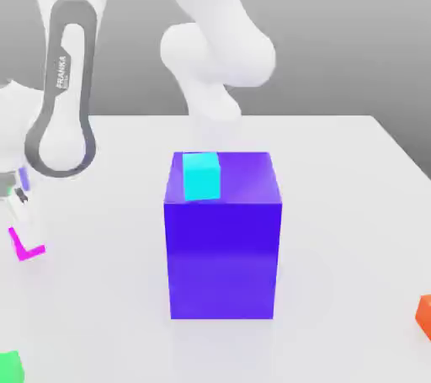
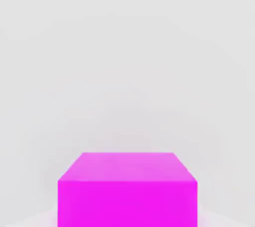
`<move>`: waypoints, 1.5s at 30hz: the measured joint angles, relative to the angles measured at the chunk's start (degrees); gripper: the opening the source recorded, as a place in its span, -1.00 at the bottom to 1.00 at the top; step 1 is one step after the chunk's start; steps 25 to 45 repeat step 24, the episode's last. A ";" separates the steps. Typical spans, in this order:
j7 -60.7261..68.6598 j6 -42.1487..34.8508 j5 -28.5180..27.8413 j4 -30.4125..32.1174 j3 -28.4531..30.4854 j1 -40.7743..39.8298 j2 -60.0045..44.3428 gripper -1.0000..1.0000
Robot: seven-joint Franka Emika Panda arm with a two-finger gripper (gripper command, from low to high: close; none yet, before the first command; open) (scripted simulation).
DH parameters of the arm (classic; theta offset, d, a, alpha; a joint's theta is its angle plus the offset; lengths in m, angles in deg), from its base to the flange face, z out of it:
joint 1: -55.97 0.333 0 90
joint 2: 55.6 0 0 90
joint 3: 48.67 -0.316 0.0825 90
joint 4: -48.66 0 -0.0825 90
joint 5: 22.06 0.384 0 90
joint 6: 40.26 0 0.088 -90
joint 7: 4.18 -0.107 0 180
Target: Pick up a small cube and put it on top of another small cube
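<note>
Arm is reaching down at the table's (image 1: 337,204) edge on the exterior view's left, w/ gripper (image 1: 21,204) sitting right over the magenta cube (image 1: 28,247), prob. lining up for a grasp. Can't tell how wide the fingers are standing, nor whether they're holding anything; the cube looks to be resting on the table, not lifted. Hand view is looking straight onto the magenta cube (image 2: 127,186), centred, so approach seems aligned. Big blue block (image 1: 223,238) is standing mid-table w/ a cyan cube (image 1: 202,176) already on top, near its front edge. Likely stack targets: green cube (image 1: 8,367) at near corner, orange cube (image 1: 424,316) at the opposite edge, both well apart from gripper.
</note>
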State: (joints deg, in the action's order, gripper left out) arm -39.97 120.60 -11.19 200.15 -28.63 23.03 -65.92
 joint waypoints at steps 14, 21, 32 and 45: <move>-18.63 -17.56 -3.00 -27.46 -6.46 13.97 -9.68 -1.00; -19.67 -14.06 -1.10 -31.86 -8.83 15.05 -17.65 1.00; -19.67 -14.06 -1.10 -31.86 -8.83 15.05 -17.65 1.00; -19.67 -14.06 -1.10 -31.86 -8.83 15.05 -17.65 1.00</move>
